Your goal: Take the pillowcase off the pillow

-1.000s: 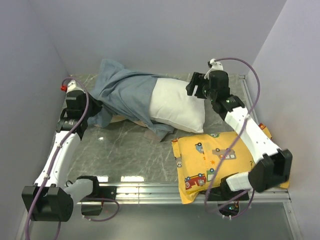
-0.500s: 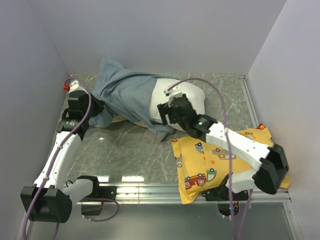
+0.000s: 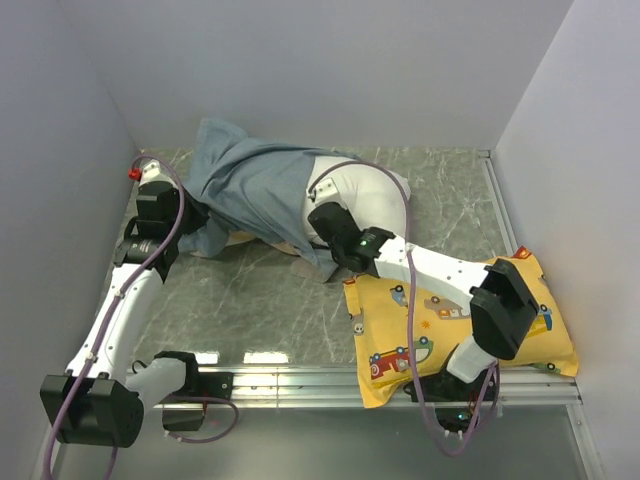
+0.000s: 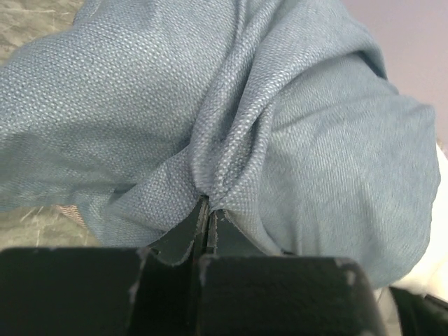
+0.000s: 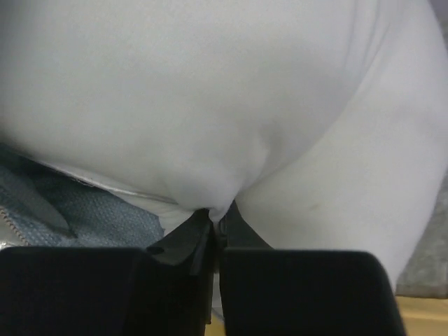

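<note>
The blue-grey pillowcase [image 3: 250, 190] lies bunched at the back of the table and still covers the left part of the white pillow [image 3: 370, 190]. My left gripper [image 3: 190, 215] sits at its left edge, shut on a pinched fold of the pillowcase [image 4: 231, 140], with the cloth wedged between the jaws at the left gripper's tips [image 4: 208, 208]. My right gripper [image 3: 322, 222] is at the pillow's near edge beside the cover's opening. In the right wrist view the right gripper [image 5: 218, 213] is shut on a pinch of the white pillow [image 5: 210, 105], and blue-grey cloth [image 5: 91, 213] shows at lower left.
A yellow pillow [image 3: 440, 320] printed with cartoon vehicles lies at the front right, partly under my right arm. Grey walls close in the marble-patterned table [image 3: 260, 300] on the left, back and right. A metal rail [image 3: 300, 380] runs along the near edge.
My right arm swung from the pillow's far right end across to its near left edge, and its jaws went from open to shut on the pillow. The left arm has not moved.
</note>
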`<state>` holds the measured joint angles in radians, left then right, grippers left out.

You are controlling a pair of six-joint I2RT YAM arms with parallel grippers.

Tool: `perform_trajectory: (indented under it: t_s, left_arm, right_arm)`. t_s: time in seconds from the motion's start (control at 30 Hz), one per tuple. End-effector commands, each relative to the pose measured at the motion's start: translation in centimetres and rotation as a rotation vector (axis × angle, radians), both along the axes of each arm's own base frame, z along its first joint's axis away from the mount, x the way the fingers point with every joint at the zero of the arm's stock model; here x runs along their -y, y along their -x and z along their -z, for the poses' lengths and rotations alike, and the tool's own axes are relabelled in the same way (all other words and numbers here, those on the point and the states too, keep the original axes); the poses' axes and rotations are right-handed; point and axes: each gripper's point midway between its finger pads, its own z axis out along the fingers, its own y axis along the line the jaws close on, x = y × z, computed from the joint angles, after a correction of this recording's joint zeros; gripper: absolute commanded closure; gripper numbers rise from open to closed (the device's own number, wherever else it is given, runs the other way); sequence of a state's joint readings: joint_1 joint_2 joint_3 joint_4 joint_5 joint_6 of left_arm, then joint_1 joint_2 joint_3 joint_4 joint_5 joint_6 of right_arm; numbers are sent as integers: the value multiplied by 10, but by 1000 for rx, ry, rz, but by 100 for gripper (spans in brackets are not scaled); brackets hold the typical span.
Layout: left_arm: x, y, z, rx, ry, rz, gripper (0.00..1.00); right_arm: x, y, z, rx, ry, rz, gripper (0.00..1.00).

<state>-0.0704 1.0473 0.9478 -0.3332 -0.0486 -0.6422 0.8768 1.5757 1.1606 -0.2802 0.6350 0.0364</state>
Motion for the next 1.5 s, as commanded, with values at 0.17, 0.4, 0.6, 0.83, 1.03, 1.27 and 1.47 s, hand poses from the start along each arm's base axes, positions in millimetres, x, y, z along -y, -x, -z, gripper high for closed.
perform_trajectory:
  t_s: [0.17,0.4,0.6,0.83,1.03,1.27,1.47]
  left_arm:
    - [-14,11,-115,260,-70,-50,100]
    - [-8,-12,-187,362,-72,-34,100]
    - [13,-71,-150,259,-35,46,87]
    - [46,-98,-131,269,-2,176,44]
    - [79,-68,-166,337,-91,206,27]
    - [134,-24,-107,247,-33,292,26]
    - [212,7,-57,181,-15,453,25]
  right_arm:
    - [-3,-2,-157,179,-194,-63,100]
    - [31,-38,-252,199,-521,-62,100]
    - [26,-125,-111,-113,-512,66,100]
    - [11,-168,5,-291,-598,143,100]
    - [25,-182,-25,-214,-660,168,59]
    - [47,-165,-105,-46,-687,170,23]
    - [78,-123,-145,54,-683,202,19]
